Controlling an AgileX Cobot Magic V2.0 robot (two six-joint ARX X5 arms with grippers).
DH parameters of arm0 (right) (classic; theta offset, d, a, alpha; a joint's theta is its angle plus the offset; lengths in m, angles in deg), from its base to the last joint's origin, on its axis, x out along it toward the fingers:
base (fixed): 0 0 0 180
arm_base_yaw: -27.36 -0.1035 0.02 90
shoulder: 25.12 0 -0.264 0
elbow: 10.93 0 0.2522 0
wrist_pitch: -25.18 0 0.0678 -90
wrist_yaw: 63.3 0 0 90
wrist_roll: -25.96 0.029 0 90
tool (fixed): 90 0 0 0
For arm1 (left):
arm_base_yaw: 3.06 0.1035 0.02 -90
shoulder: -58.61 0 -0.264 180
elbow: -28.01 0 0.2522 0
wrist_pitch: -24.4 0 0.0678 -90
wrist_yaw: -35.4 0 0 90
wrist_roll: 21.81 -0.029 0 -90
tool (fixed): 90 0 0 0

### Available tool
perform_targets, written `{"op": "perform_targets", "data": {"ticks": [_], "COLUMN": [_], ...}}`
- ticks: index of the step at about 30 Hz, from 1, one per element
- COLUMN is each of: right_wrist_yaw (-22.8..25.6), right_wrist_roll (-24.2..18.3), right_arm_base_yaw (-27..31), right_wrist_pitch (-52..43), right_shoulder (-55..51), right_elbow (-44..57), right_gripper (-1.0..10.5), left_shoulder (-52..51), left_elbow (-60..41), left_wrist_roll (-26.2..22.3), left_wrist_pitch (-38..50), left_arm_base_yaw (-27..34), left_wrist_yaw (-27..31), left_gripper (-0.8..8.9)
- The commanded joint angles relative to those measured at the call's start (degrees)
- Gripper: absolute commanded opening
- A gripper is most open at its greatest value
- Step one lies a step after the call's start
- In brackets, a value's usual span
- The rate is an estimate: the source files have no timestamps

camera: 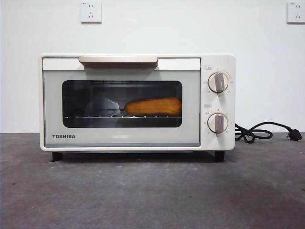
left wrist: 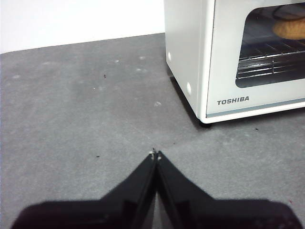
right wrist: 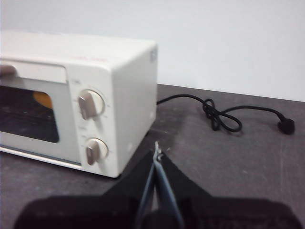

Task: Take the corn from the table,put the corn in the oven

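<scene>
The cream-white TOSHIBA oven (camera: 137, 102) stands on the dark grey table (camera: 152, 195) with its door closed. Through the glass window the yellow-orange corn (camera: 153, 106) lies on the wire rack, toward the right side. The left wrist view shows the oven (left wrist: 224, 57) from its left front corner, with part of the corn (left wrist: 289, 28) behind the glass. My left gripper (left wrist: 155, 155) is shut and holds nothing, low over bare table. My right gripper (right wrist: 156, 151) is shut and holds nothing, off the oven's (right wrist: 95, 100) right front corner near the knobs. Neither arm shows in the front view.
The oven's black power cord (camera: 259, 132) lies coiled on the table to the right, ending in a plug (camera: 295, 135); the same cord (right wrist: 224, 116) shows in the right wrist view. A white wall with two sockets (camera: 90, 12) stands behind.
</scene>
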Motion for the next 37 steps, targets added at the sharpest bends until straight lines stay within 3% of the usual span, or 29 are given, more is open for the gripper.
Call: {"op": "perform_targets", "data": {"ticks": [1, 10, 18, 37], "right_wrist_yaw": [-0.07, -0.13, -0.11, 0.98], "right_wrist_roll": [0.94, 3.67, 5.6, 5.4], "right_arm_base_yaw": [0.59, 0.57, 0.57, 0.57], "right_wrist_pitch": [-0.35, -0.55, 1.7, 1.79], "right_shoulder": [-2.49, -6.29, -6.29, -6.21], "right_elbow": [2.78, 9.97, 10.1, 10.08], "right_gripper": [0.0, 0.0, 0.0, 0.0], "left_shoulder": [0.0, -0.02, 0.31, 0.35], "left_elbow": [-0.46, -0.46, -0.46, -0.46], "left_wrist_roll": [0.39, 0.39, 0.39, 0.39], "left_wrist_pitch": [0.31, 0.28, 0.26, 0.26], "left_arm_base_yaw": [0.2, 0.2, 0.2, 0.2], "left_wrist_yaw": [-0.09, -0.09, -0.09, -0.09], "left_gripper": [-0.04, -0.04, -0.04, -0.04]}}
